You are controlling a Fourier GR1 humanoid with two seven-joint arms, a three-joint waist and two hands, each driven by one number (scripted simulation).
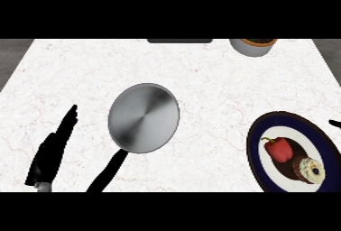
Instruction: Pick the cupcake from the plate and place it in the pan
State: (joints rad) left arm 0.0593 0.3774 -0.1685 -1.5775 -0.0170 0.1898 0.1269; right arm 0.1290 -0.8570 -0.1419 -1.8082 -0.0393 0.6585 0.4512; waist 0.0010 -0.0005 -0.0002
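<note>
Cupcake (310, 170) lower right looked soft, light, I'd grab the base; left hand (50, 155) was open, right hand (335, 122) couldn't tell

You look steeply down on a white counter (220, 76), its top marbled with faint reddish-grey veins and evenly lit, with no hard shadows on it. It narrows toward the far side. Past its left and right edges you see strips of dark grey floor (10, 47). At the middle of the far edge lies a flat dark slab (180, 40), partly cut off.
</note>
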